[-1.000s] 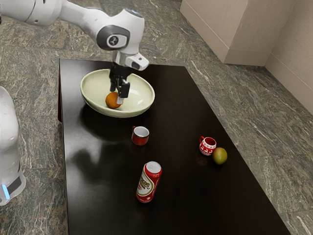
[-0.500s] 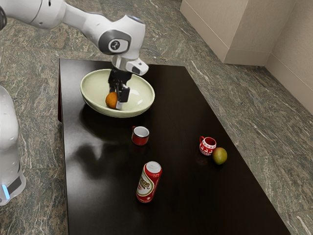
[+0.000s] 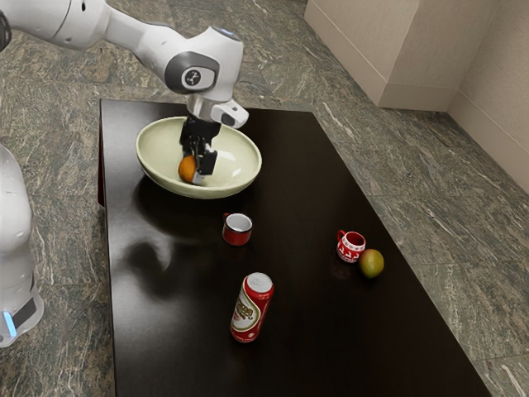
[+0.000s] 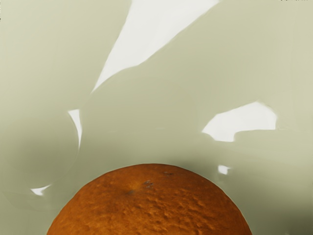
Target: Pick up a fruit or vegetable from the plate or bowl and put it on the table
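Deep inside a pale green bowl, an orange is the target of a robot arm reaching over the rim. The fingers are down in the bowl beside the fruit; how far open they are, and whether they have hold of it, cannot be told. The downward reach makes sense: the bowl's sloping wall leaves the approach from above as the clear one, and its hollow probably keeps the orange from rolling off. The job in hand appears to be securing a grip; next would come a straight lift past the rim, then a gentle release onto the dark table. A loose pinch could let the round fruit slip back, and a low lift could catch the bowl. Just beside the bowl, toward the exterior view's lower edge, stands a red mug, with a drink can farther out from it. Well apart from the bowl, at the exterior view's right, sit a patterned cup and a greenish mango.
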`<control>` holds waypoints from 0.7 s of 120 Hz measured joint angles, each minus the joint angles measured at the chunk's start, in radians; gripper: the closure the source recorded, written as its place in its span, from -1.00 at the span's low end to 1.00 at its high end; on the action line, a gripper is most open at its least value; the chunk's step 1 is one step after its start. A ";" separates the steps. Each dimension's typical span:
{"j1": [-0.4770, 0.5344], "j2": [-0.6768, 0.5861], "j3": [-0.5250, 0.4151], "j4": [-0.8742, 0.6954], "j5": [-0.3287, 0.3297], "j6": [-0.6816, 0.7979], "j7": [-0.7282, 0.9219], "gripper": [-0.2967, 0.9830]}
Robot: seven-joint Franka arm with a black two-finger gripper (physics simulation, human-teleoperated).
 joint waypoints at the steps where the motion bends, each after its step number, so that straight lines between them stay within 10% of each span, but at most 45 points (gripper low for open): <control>1: 0.000 0.000 0.000 0.000 0.000 0.000 0.000 -0.24; 84: -0.011 -0.012 -0.005 0.132 0.007 -0.024 -0.050 -0.01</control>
